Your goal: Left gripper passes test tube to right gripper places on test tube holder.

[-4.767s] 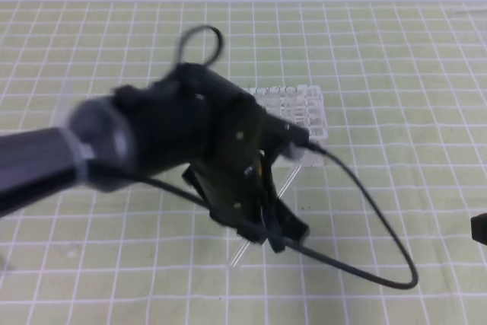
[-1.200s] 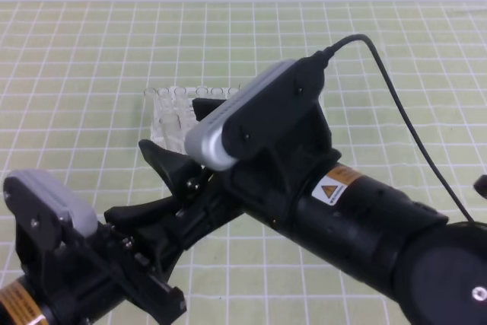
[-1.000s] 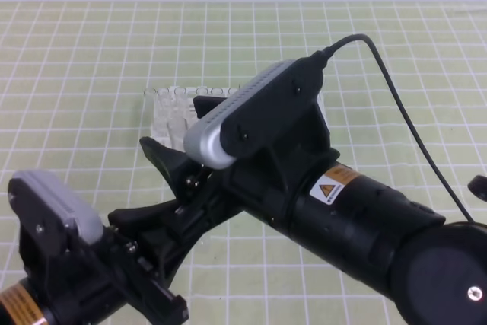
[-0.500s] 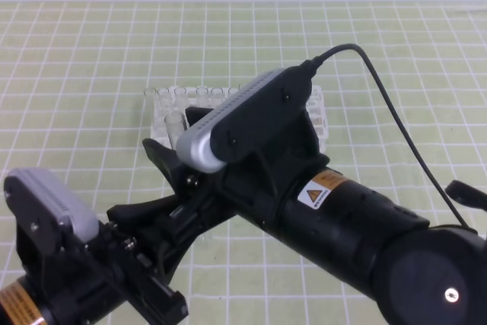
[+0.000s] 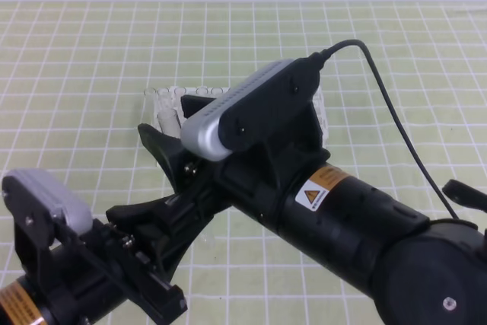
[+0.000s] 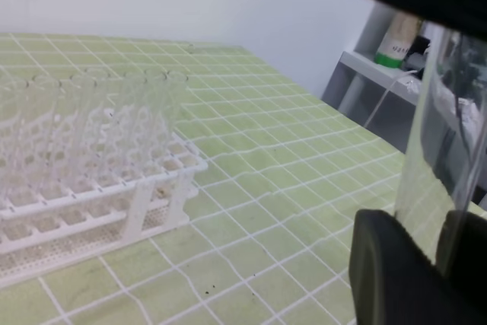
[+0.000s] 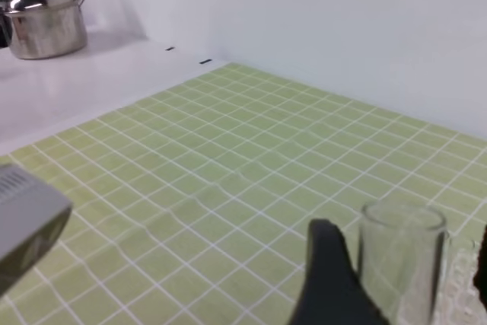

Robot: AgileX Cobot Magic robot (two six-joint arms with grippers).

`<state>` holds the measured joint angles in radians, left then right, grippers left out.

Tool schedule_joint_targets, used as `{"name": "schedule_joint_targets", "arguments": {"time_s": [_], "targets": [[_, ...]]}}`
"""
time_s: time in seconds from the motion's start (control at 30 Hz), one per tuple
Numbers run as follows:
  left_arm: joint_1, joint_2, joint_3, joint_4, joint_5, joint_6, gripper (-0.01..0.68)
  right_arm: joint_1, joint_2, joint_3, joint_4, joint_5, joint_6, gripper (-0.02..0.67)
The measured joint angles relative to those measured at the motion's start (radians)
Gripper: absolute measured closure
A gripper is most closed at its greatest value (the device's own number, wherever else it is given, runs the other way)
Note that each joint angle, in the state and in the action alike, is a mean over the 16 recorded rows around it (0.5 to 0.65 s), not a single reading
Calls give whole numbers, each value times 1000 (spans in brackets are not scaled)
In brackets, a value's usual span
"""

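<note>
The test tube [image 6: 430, 150] stands upright between the left gripper's [image 6: 426, 264] black fingers, which press on its lower part. Its open rim [image 7: 402, 222] shows in the right wrist view, beside one black finger [image 7: 327, 279]. In the high view the tube's top [image 5: 165, 112] pokes up between the spread fingers of the right gripper [image 5: 169, 116], which is open around it. The right arm carries a silver-grey box [image 5: 247, 108] and reaches across to the left. The white test tube holder [image 6: 99, 188] stands on the mat just behind; the arm hides most of it [image 5: 320, 116].
Several clear tubes [image 6: 91, 112] stand in the holder's back row. A black cable [image 5: 396, 112] loops over the green grid mat. A steel pot [image 7: 46, 20] sits on a white counter far off. A shelf with a bottle [image 6: 399, 36] lies beyond the mat's edge.
Earlier the tube lay on the mat under the left arm. The right arm has come in over it. In the last half second its gripper rose a little around the tube's top.
</note>
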<state>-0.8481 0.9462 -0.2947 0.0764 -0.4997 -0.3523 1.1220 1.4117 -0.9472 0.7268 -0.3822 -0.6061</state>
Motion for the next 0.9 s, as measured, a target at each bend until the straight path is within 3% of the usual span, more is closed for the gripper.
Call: {"name": "schedule_joint_targets", "arguments": {"time_s": [0.9], "targets": [[0,0,-1,5,7,-2,669,2,10,0,-33,-18,57,639]]}}
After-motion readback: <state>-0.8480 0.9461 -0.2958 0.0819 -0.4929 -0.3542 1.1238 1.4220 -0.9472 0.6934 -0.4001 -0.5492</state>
